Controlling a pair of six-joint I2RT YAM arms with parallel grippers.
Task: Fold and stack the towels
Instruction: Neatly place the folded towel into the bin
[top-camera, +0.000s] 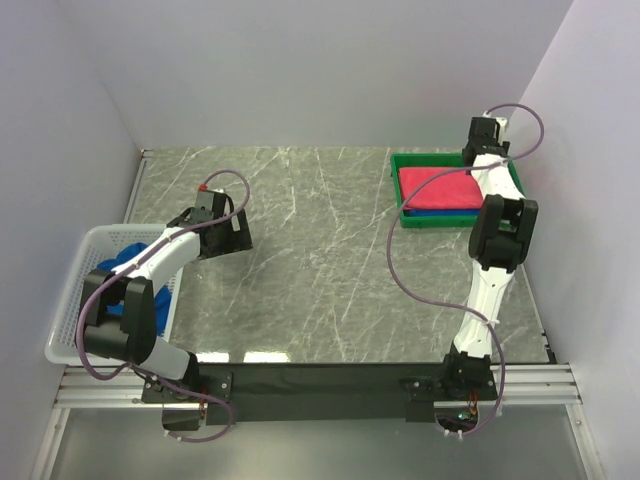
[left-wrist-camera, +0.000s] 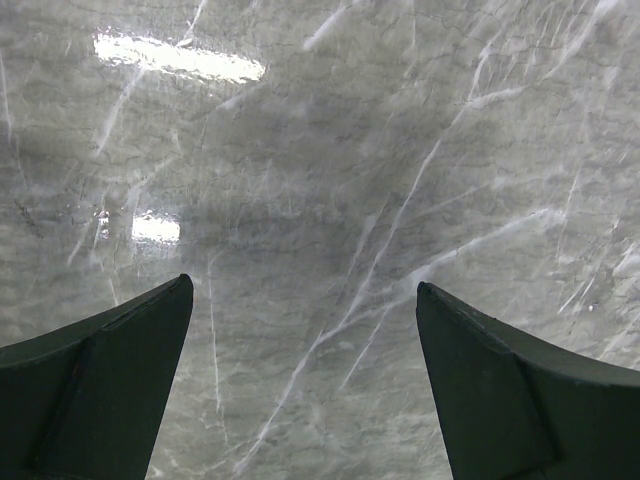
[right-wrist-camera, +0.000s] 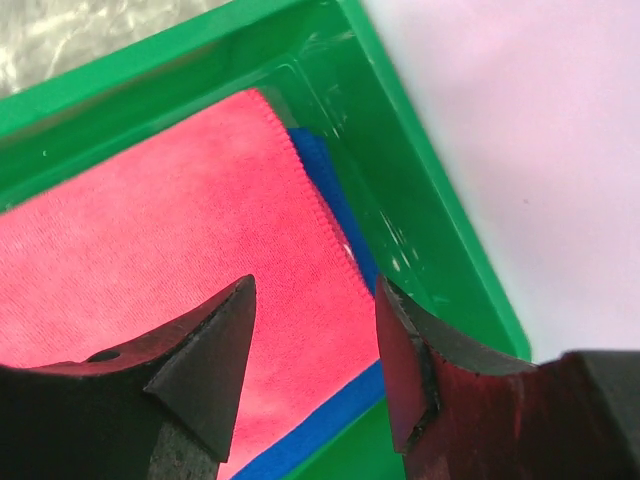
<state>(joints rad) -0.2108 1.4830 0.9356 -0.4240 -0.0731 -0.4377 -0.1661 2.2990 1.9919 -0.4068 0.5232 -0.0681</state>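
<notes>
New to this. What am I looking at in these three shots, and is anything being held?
Two robot arms bolted at a table's near edge. The wide picture looks down from above and behind them; the other two come from cameras on each wrist. The left end effector is open over bare tabletop, holding nothing. The right end effector is open above a pink towel lying on a blue towel in a green tray. A second blue towel sits in a white basket at the left.
</notes>
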